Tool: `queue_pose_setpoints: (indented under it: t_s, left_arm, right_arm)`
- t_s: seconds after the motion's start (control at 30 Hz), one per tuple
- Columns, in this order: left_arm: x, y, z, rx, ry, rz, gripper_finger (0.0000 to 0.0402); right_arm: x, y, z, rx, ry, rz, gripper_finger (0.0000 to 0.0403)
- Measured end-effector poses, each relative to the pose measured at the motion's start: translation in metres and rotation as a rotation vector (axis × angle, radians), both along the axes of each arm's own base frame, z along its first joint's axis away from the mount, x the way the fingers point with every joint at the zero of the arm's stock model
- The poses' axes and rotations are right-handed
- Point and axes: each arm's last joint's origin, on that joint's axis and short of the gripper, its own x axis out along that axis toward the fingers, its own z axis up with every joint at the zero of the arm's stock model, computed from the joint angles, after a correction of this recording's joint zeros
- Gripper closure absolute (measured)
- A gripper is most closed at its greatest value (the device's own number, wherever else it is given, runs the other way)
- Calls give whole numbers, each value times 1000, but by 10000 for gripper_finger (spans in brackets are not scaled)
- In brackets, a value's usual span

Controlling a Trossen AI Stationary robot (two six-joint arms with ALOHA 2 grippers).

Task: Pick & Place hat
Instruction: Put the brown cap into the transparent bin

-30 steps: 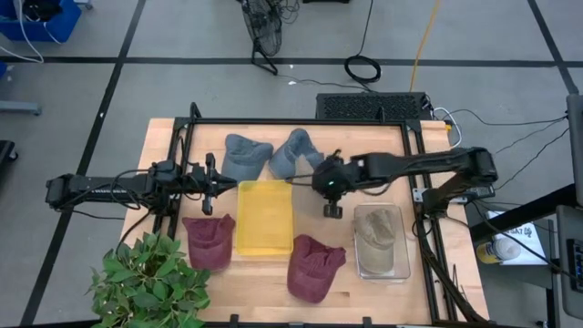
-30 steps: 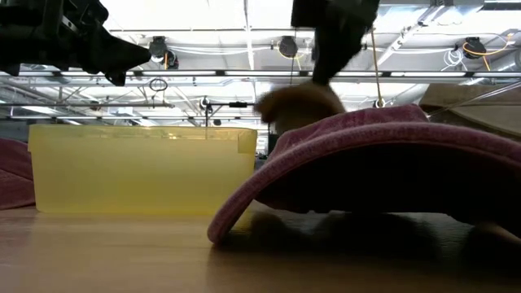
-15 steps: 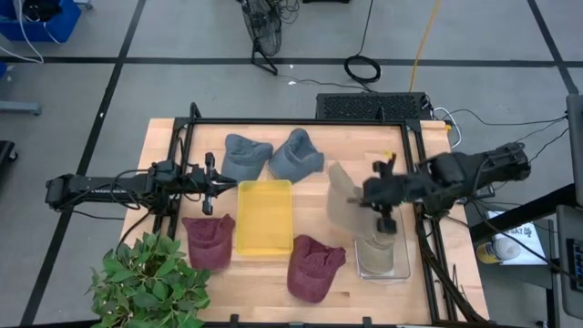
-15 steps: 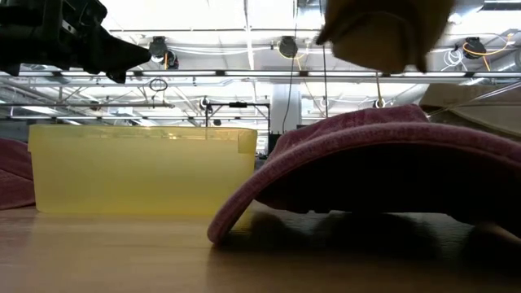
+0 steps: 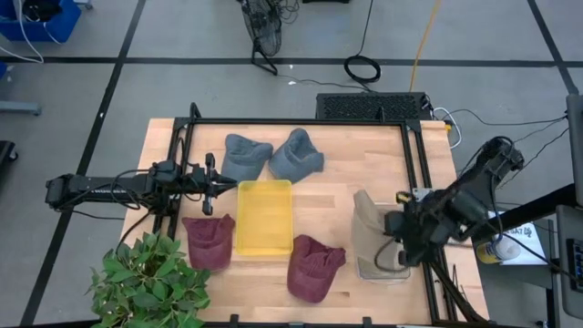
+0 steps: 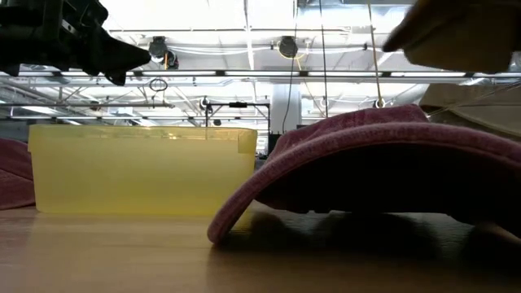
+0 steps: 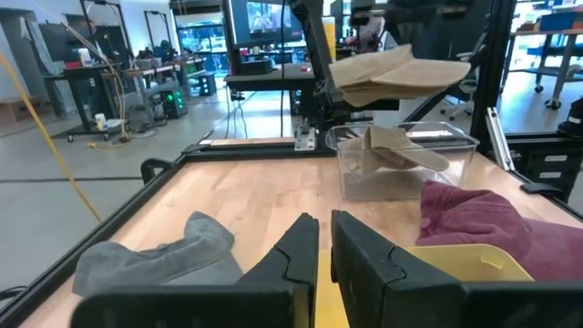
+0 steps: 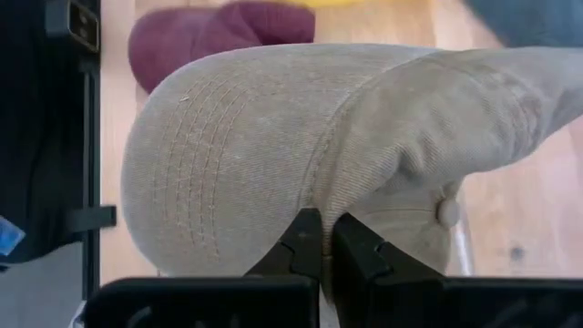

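Note:
A tan hat [image 5: 368,226] hangs over the clear bin [image 5: 402,273] at the table's right, with my right gripper [image 5: 398,240] shut on it. In the low view the tan hat [image 6: 460,37] shows high at the upper right; in the left wrist view the same hat [image 7: 401,71] floats above the bin [image 7: 364,178], where another tan hat [image 7: 396,150] lies. My left gripper [image 5: 212,182] waits slightly open and level, left of the yellow bin [image 5: 264,216], touching nothing; its fingers [image 7: 323,246] show in its own wrist view. My right gripper pinches the tan hat's crown cloth [image 8: 321,202] between its two fingers, close to the seam where the stitched brim [image 8: 196,137] begins. The fingers slant down from the table's right side. The hat is lifted clear and spreads out past the fingertips.
Two grey hats [image 5: 248,157] [image 5: 296,155] lie at the far side. One maroon hat [image 5: 208,241] lies left of the yellow bin, another [image 5: 314,267] right of it near the front. A green plant [image 5: 150,284] stands at the near left corner.
My right gripper has swung from the table's middle toward the right and near edges and has risen, carrying the tan hat. The hat, lifted clear throughout, now hangs over the clear bin.

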Motion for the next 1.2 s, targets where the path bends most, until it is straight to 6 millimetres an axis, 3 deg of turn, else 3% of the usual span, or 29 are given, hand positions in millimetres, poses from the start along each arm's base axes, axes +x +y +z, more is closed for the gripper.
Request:
queue_pose_setpoints:
  t_s: [0.23,0.7,0.9,1.2]
  left_arm:
    - [0,0,-1,-44,5,0,360]
    - [0,0,-1,-39,4,0,360]
    - [0,0,0,-39,4,0,360]
    - [0,0,0,-36,4,0,360]
  right_arm:
    - [-3,15,-45,-149,6,-35,402]
    - [-16,19,-133,-89,103,-91,403]
    - [-18,17,-141,-95,128,-84,403]
    - [-20,17,-118,-66,23,-7,403]
